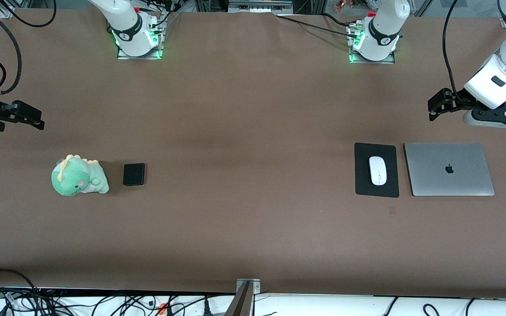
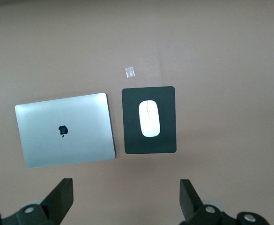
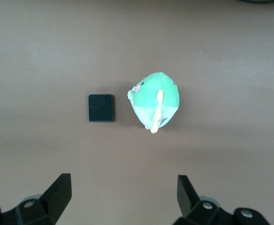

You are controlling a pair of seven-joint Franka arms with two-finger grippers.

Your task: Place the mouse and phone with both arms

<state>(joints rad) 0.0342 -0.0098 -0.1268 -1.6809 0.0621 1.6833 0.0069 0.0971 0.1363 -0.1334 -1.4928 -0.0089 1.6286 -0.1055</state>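
Plainly, your brown tabletop (image 1: pixel 253 219) carries one mouse (image 1: pixel 377 170), one phone (image 1: pixel 134 174), one laptop (image 1: pixel 449 169), one plush dinosaur (image 1: pixel 78 176); left claw (image 2: pixel 127 199) wide over bare tabletop near laptop, right claw (image 3: pixel 124 197) wide over bare tabletop near plush dinosaur.

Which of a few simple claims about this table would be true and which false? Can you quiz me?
1. The mouse lies on a black pad. True.
2. The phone sits on the laptop. False: it lies on the bare table, beside the green plush dinosaur.
3. The left claw is open and holds nothing. True.
4. The right claw grips the phone. False: it is open, in the air above it.
5. The laptop's lid is open. False: it is closed.
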